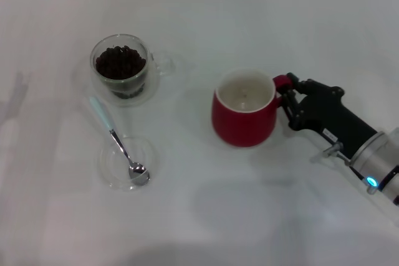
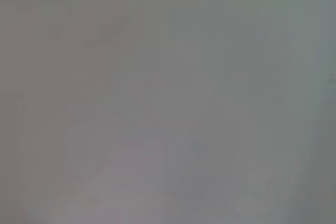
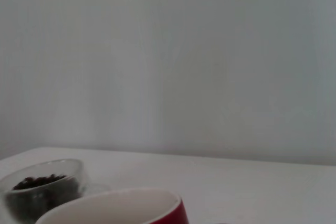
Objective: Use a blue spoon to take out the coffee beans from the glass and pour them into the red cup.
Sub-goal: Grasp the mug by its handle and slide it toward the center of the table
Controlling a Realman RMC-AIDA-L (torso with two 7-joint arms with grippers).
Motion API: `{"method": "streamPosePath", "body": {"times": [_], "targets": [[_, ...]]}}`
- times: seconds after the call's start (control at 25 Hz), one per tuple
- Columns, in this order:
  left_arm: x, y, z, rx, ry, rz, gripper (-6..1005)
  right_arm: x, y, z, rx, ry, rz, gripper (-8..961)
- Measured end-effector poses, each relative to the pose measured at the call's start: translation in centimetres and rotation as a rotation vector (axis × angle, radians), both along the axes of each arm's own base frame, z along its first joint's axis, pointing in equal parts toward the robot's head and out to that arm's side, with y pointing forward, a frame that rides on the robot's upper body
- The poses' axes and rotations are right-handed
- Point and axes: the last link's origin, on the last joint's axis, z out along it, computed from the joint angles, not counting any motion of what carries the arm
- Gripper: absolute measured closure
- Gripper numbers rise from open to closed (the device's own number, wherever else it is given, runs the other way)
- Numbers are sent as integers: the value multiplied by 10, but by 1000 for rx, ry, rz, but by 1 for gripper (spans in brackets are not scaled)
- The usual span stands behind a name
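Observation:
The glass [image 1: 120,66] stands at the back left, holding a heap of coffee beans [image 1: 120,61]. The blue spoon [image 1: 117,141] lies in front of it, its metal bowl resting in a flat clear dish [image 1: 107,165] and its pale handle pointing toward the glass. The red cup [image 1: 244,110] stands upright right of centre, and its inside looks empty. My right gripper [image 1: 287,95] reaches in from the right and is shut on the cup's red handle [image 1: 282,81]. The right wrist view shows the cup's rim [image 3: 131,203] and the glass [image 3: 42,187] beyond. My left gripper is out of view.
Everything stands on a plain white table [image 1: 206,216]. The glass's clear side handle [image 1: 163,63] points toward the red cup. The left wrist view shows only a blank grey surface.

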Motion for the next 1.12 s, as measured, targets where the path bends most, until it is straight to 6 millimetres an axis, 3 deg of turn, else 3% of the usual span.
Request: {"method": "streamPosePath", "body": {"times": [0.28,1.12], "targets": [[1,0,0,2,-3,-3,124,-9,3,-7,-46,-23,62,784],[-2,-3,0,5,-5,6,123,-6,0,-11,-101,-70,84,789]]}}
